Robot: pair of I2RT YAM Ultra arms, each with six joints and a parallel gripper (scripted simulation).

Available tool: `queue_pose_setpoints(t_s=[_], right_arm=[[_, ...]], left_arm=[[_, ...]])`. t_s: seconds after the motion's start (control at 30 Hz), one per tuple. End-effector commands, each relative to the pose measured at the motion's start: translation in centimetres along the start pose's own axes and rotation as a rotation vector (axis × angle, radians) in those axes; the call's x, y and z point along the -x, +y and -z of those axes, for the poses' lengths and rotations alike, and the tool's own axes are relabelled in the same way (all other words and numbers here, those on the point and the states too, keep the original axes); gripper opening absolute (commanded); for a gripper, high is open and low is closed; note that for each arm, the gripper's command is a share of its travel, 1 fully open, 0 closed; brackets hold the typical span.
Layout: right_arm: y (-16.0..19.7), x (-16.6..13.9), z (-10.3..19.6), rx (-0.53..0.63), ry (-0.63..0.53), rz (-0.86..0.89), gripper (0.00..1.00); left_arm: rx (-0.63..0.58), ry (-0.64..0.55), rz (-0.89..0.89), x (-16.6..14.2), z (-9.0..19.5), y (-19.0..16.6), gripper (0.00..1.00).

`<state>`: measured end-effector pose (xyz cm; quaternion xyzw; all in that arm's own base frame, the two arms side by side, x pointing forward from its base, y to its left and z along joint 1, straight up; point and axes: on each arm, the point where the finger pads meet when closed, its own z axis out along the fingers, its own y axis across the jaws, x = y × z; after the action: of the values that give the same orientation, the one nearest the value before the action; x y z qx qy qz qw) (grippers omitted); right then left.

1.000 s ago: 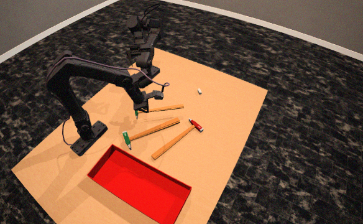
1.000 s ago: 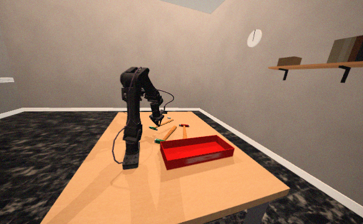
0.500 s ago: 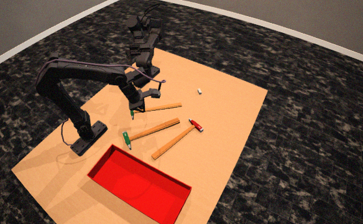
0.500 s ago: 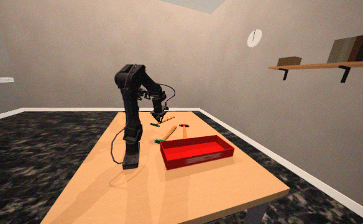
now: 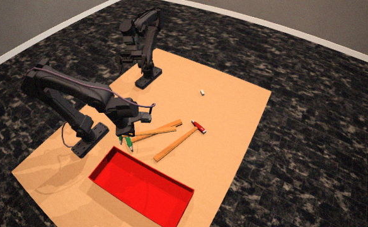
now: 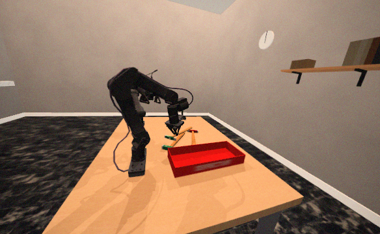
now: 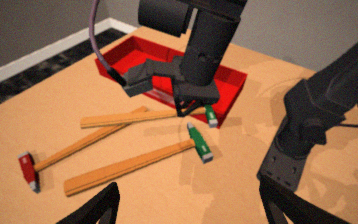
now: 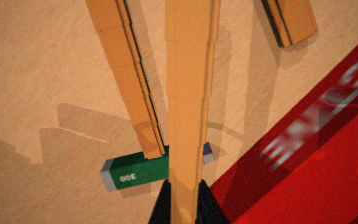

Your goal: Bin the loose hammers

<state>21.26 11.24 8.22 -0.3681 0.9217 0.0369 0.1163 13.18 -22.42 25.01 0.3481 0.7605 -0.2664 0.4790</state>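
Note:
My right gripper [image 5: 133, 135] [image 6: 176, 133] [image 7: 180, 113] [image 8: 183, 186] is shut on the handle of a green-headed hammer [image 6: 170, 138] [image 7: 125, 118] [image 8: 187, 90], near its head, and holds it raised. Its handle passes over the other green-headed hammer [image 5: 128, 142] [image 6: 166, 147] [image 7: 201, 144] [image 8: 135, 172], which lies on the table marked 300. The red-headed hammer [image 5: 200, 127] [image 6: 193, 131] [image 7: 28, 170] lies on the table; its handle end shows in the right wrist view. The red bin [image 5: 159, 173] [image 6: 206, 167] [image 7: 130, 44] is empty. My left gripper [image 7: 188, 185] is open, well back from the hammers.
The bin wall stands close beside the raised hammer in the right wrist view. A small white block [image 5: 202, 93] lies on the table [image 5: 234, 94] toward the left arm. The right arm's base [image 5: 91, 140] [image 7: 282, 162] stands beside the green heads.

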Motion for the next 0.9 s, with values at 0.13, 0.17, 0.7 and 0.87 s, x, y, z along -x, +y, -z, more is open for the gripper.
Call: queue_pose_setpoints(t_s=[0.13, 0.17, 0.7, 0.87], right_arm=[[-4.4, -1.9, 0.9, 0.045, -0.024, 0.083, 0.07], [-4.4, -1.9, 0.9, 0.045, -0.024, 0.083, 0.07], [-12.9, -6.0, 1.8, 0.024, -0.025, 0.011, 0.07], [-14.1, -6.6, 1.9, 0.021, -0.024, -0.002, 0.07]], left_arm=[[-0.107, -0.045, -0.043, 2.9, -6.7, -2.4, 1.0], [-0.107, -0.045, -0.043, 2.9, -6.7, -2.4, 1.0], [-0.114, 0.057, -0.068, 0.2, -12.1, -2.3, 1.0], [-0.113, 0.057, -0.068, 0.2, -12.1, -2.3, 1.0]])
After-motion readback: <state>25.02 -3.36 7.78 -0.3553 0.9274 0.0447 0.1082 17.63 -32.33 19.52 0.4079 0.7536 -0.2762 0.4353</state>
